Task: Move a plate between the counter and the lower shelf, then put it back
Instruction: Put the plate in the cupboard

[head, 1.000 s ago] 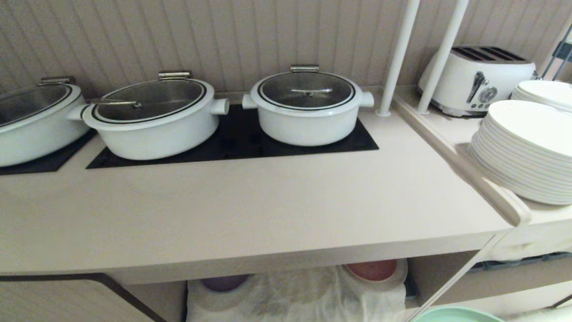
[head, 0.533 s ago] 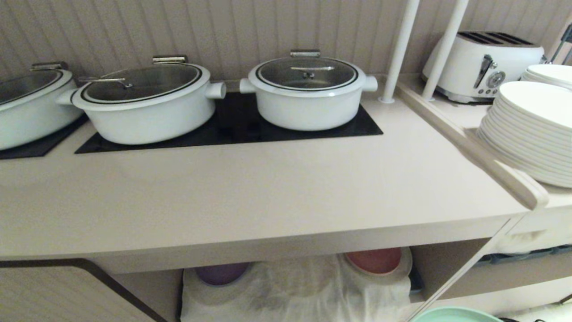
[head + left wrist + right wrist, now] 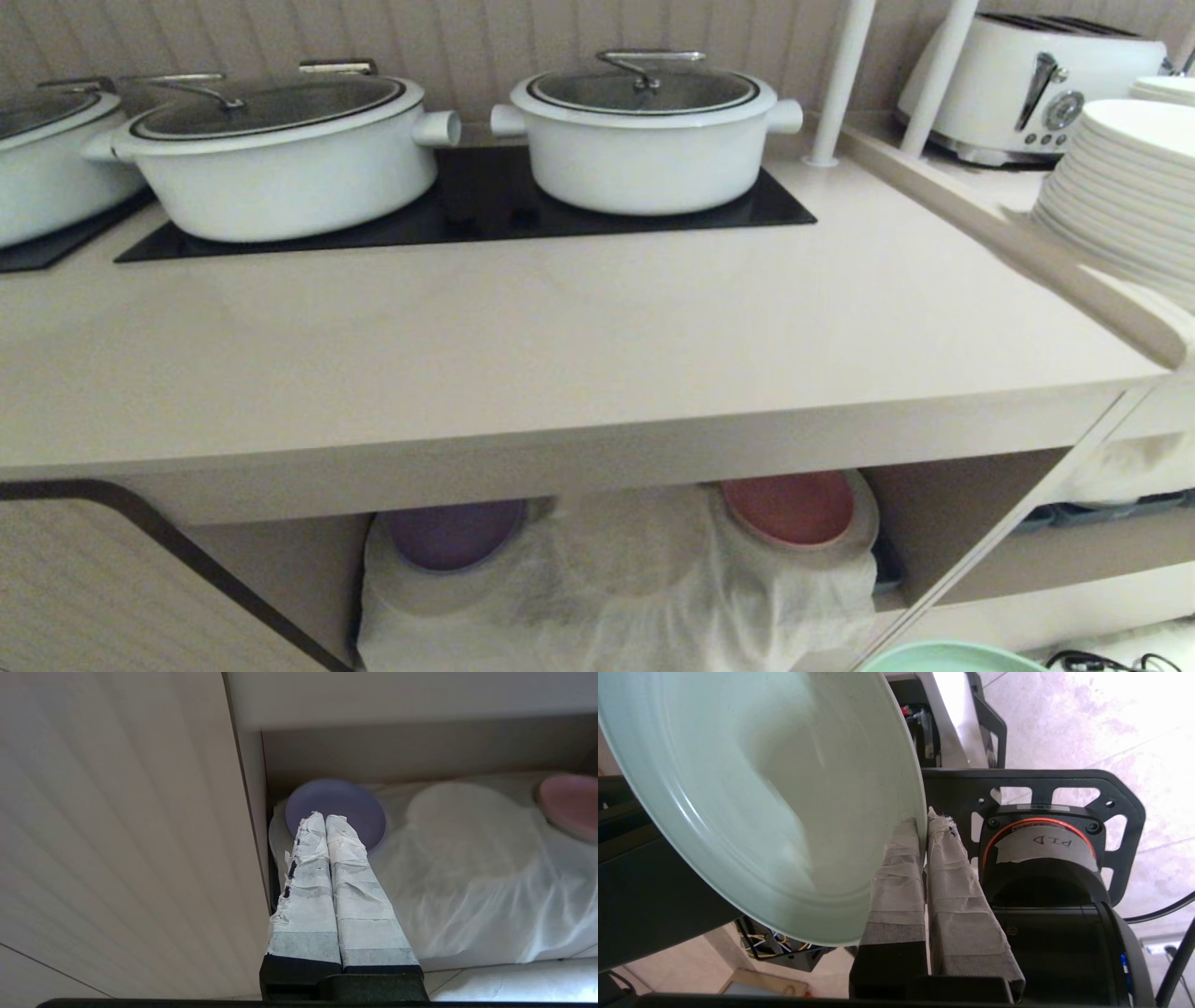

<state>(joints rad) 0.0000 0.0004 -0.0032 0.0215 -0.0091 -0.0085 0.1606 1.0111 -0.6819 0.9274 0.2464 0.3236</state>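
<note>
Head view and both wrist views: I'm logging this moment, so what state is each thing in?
plate: held by its rim, off any surface
right gripper: shut on the plate's rim
left gripper: shut, empty, pointing toward the lower shelf
purple plate: resting on the cloth-covered shelf
pink plate: resting on the cloth-covered shelf
round pot: lid on
oval pot: lid on

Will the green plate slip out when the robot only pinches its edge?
It might. The plate looks smooth, and the right gripper pinches only its thin rim. It keeps its shape, so it's probably stiff. It would likely break or chip if dropped.
</note>
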